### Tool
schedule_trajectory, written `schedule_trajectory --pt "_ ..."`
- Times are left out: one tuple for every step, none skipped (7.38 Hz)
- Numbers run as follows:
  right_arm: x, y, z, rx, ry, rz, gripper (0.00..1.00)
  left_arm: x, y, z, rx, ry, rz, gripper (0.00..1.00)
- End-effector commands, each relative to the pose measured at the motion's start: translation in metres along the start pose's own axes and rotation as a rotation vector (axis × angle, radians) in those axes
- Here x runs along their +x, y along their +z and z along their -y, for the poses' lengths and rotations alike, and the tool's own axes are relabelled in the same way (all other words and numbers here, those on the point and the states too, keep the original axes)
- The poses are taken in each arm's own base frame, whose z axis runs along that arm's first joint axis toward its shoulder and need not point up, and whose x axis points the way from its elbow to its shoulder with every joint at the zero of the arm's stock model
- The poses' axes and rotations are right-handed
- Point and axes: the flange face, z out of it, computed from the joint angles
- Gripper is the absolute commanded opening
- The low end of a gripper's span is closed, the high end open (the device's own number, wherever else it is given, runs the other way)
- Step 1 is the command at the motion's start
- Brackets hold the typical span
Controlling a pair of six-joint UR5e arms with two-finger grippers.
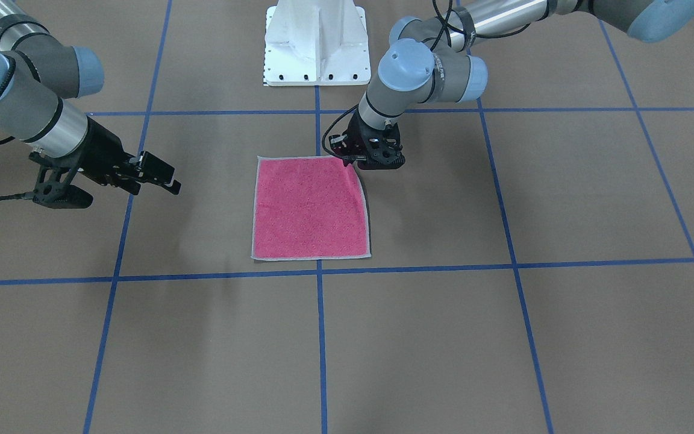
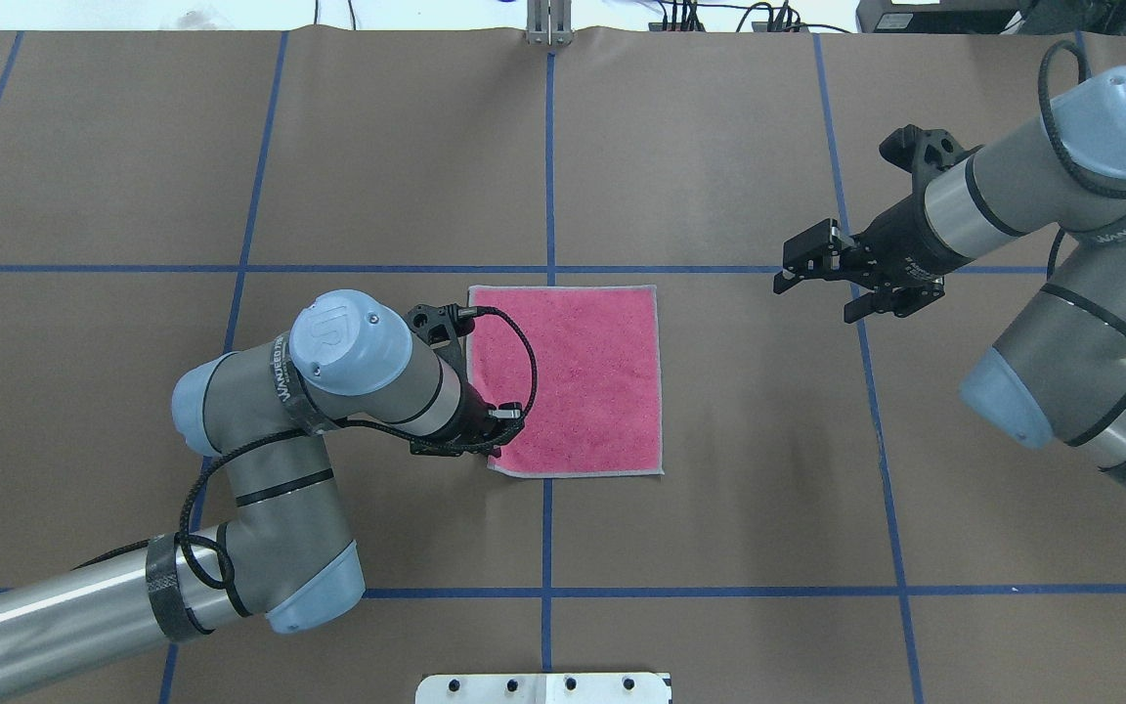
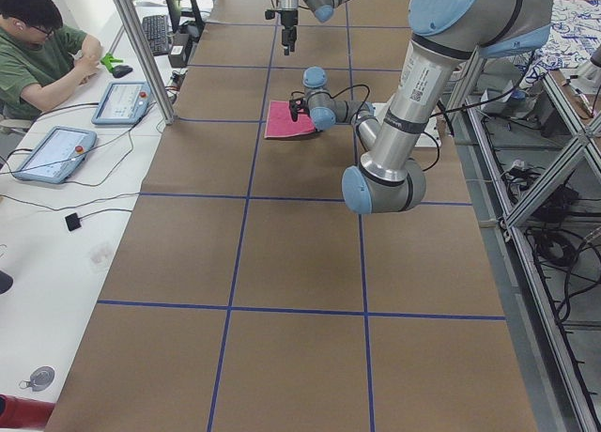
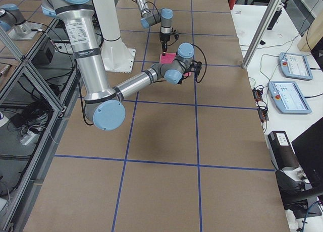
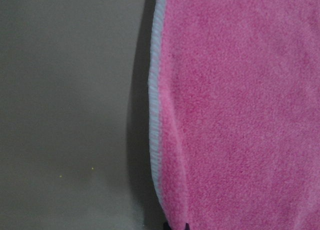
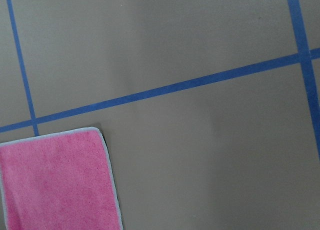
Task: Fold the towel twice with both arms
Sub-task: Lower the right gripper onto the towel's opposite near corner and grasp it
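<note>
left tool (image 1: pixel 366 163) sits at the towel's (image 1: pixel 311 208) corner.

towel (image 1: pixel 311 208): bright pink, nubbly face; light grey stitched edging all round
table (image 1: pixel 564 199): flat brown, crossed by a grid of blue lines
left arm (image 2: pixel 270 508): silver tube, grey joints, pale blue caps, black cable
right arm (image 2: pixel 1061 323): the same colours
left pincer (image 1: pixel 376 161): black
right pincer (image 2: pixel 790 266): black
base (image 1: pixel 317 42): white, with a row of dark dots
</note>
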Motion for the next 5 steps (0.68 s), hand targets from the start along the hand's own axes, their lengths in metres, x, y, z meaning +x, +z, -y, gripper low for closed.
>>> schedule_trajectory --pt "-0.031 0.031 -0.028 -0.036 0.041 0.003 1.00 0.003 -0.001 0.000 0.000 0.001 -0.004 0.00" --pt "-0.049 0.053 -0.046 -0.014 0.071 -0.002 1.00 0.003 -0.001 0.000 0.000 0.001 -0.004 0.00" --pt "-0.067 0.070 -0.062 0.007 0.088 0.000 1.00 0.003 -0.001 0.000 0.000 0.001 -0.004 0.00" --pt "-0.076 0.083 -0.078 -0.016 0.104 -0.003 0.99 0.003 -0.001 0.000 0.000 0.002 -0.004 0.00" --pt "-0.084 0.096 -0.090 0.010 0.136 -0.005 0.98 0.003 -0.001 0.000 0.000 0.001 -0.004 0.00"
